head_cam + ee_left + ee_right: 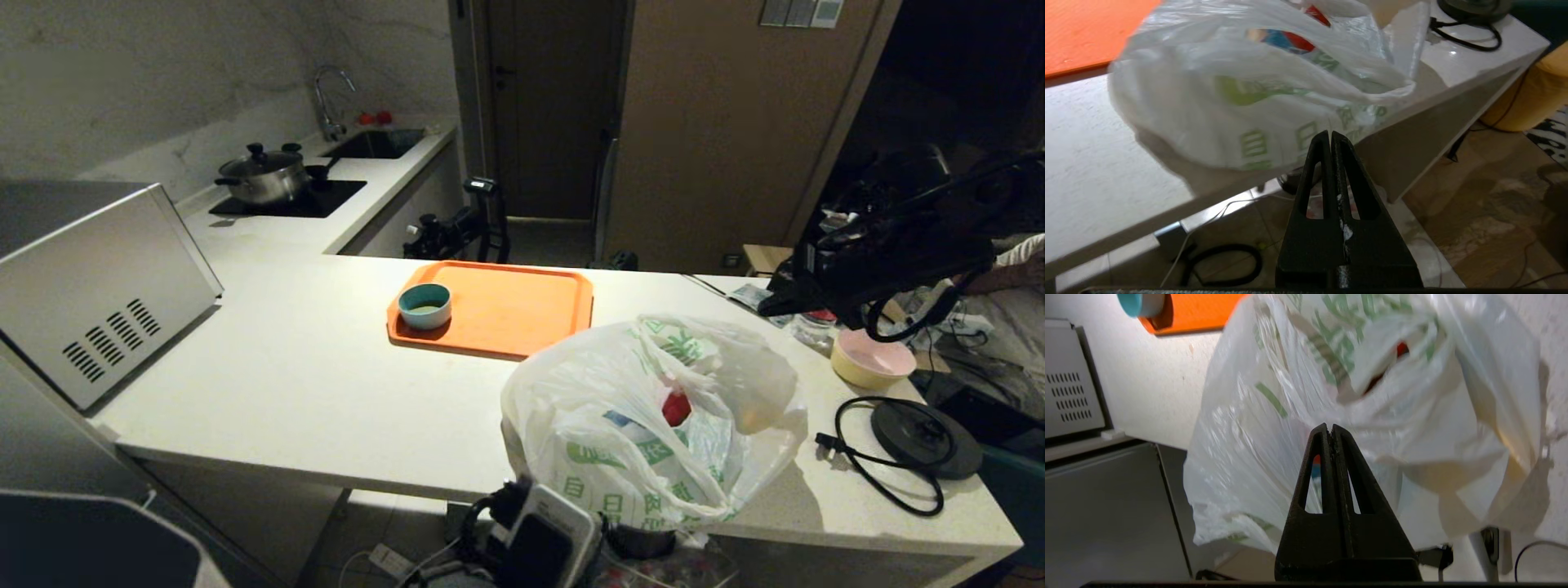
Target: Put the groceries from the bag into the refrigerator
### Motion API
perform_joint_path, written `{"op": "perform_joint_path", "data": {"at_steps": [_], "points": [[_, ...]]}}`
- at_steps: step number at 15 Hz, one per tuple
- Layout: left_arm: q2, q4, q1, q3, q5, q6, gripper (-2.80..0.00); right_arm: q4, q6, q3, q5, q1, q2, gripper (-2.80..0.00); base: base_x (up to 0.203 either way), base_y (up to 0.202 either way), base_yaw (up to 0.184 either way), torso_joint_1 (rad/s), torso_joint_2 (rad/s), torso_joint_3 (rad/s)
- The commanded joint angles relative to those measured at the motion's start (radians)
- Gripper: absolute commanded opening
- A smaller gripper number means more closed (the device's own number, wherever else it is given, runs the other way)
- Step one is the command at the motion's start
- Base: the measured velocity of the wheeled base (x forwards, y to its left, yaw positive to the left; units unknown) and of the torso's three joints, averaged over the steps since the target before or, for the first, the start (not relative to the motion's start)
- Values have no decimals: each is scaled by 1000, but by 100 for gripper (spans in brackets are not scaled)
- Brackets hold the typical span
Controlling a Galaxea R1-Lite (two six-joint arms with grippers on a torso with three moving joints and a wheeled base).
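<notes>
1. The bag (653,425) hides most of its contents; only a red cap (675,407) and blurred colours show through the plastic.
2. The silver box (98,286) is cut off by the head view's left edge.
3. The right arm (890,253) is a dark shape whose gripper cannot be made out there.
4. A jar (812,327) sits half hidden behind that arm.
5. The kettle base (927,437) is partly cut off in the left wrist view.

The plastic bag (653,425) bulges at the bench's (310,384) near edge, overhanging it. Between bag and silver vented box (98,294) at the left edge lies wide bare bench. The orange tray (506,306) with its teal bowl (424,305) blocks the far middle; a pink bowl (872,358) and black corded base (927,437) crowd the right end.
</notes>
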Motion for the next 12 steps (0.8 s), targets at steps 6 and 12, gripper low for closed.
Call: {"op": "perform_joint_path", "data": {"at_steps": [6, 12], "points": [[241, -4, -27, -320, 63, 37, -280, -3, -9, 114, 43, 11, -27, -280, 0, 0, 0, 0, 0, 0], [237, -3, 114, -321, 5, 65, -280, -3, -9, 137, 58, 27, -45, -280, 0, 0, 0, 0, 0, 0]]}}
